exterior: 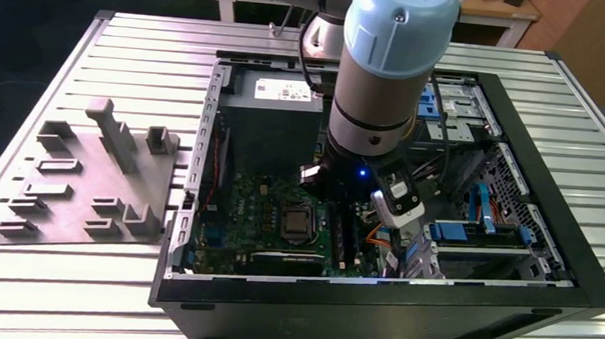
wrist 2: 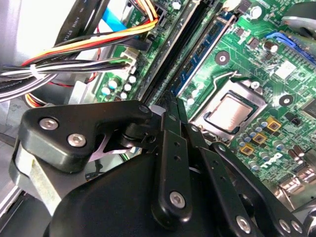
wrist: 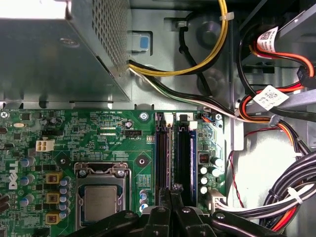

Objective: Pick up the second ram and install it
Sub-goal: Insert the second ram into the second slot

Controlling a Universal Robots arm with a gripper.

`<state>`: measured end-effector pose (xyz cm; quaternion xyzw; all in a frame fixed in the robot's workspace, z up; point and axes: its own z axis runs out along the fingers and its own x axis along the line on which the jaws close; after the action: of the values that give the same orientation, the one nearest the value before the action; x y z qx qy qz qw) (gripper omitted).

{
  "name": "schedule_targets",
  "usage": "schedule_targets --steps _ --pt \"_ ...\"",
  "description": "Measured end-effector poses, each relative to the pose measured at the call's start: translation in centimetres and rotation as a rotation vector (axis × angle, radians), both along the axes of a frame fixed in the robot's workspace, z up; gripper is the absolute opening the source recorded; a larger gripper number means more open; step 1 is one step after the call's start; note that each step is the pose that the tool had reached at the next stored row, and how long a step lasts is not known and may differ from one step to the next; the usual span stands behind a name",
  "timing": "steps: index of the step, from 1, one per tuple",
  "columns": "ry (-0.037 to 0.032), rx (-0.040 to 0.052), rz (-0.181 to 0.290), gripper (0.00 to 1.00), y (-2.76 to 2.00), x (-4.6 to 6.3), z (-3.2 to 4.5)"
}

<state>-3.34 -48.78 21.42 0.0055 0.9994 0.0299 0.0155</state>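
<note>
While the fingers (wrist: 170,197) stand pinched together, the second ram (wrist: 162,155) lies lengthwise in its slot.

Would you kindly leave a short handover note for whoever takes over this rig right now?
Hand: down inside the open computer case, its tip at the memory slots beside the processor. I cannot tell whether it is gripping anything.
Second ram: I cannot pick it out for certain. The slot nearer the cables seems to hold a dark board, but which one is unclear.
Done: the hand is at the slots.
Left: no frame confirms that the second ram is seated.
</note>
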Motion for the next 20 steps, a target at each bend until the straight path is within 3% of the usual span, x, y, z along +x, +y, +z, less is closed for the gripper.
schedule_targets --steps 19,20 --pt "-0.0003 0.0008 0.0 0.12 0.01 0.0 -0.19" --pt "-0.0001 0.0005 0.0 0.18 0.01 0.0 -0.18"
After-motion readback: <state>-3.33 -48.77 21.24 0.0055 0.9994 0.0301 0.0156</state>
